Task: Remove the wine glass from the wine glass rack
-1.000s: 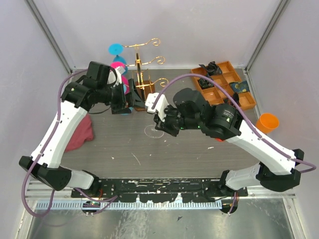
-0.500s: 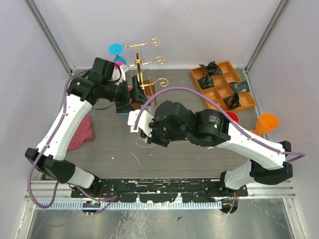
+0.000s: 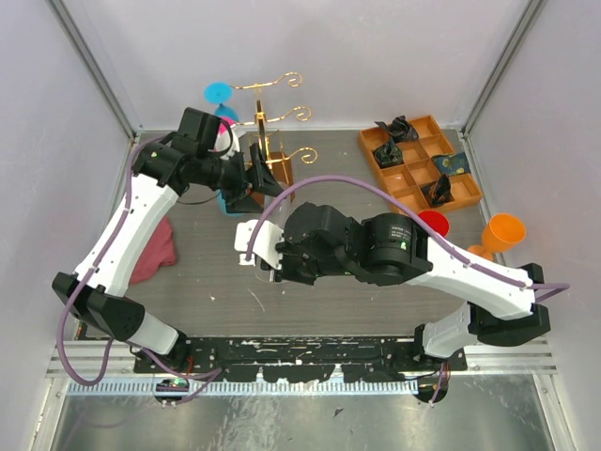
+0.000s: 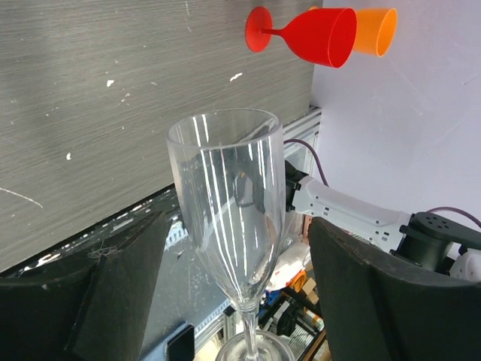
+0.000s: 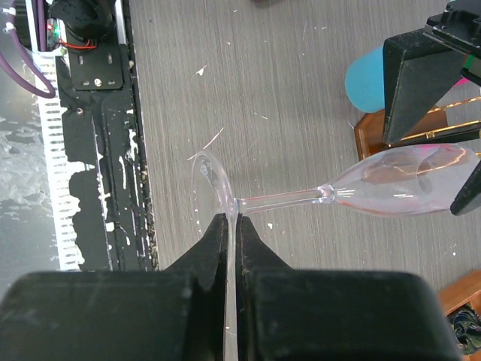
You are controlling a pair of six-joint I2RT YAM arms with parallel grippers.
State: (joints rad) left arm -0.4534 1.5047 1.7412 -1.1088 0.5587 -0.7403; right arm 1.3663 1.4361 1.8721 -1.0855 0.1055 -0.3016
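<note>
Nearby, the wine glass rack [image 3: 266, 155] and 1 teal glass [image 5: 364, 75] are crowding the wine glass [image 5: 398, 180]. The right gripper [image 5: 231, 222] is pinching its foot, and the bowl is pointing rackward, lying sideways between the left gripper's [image 4: 240, 256] spread fingers [image 4: 113, 293].

No legible text, label, brand, number or sign in any of the three views.
</note>
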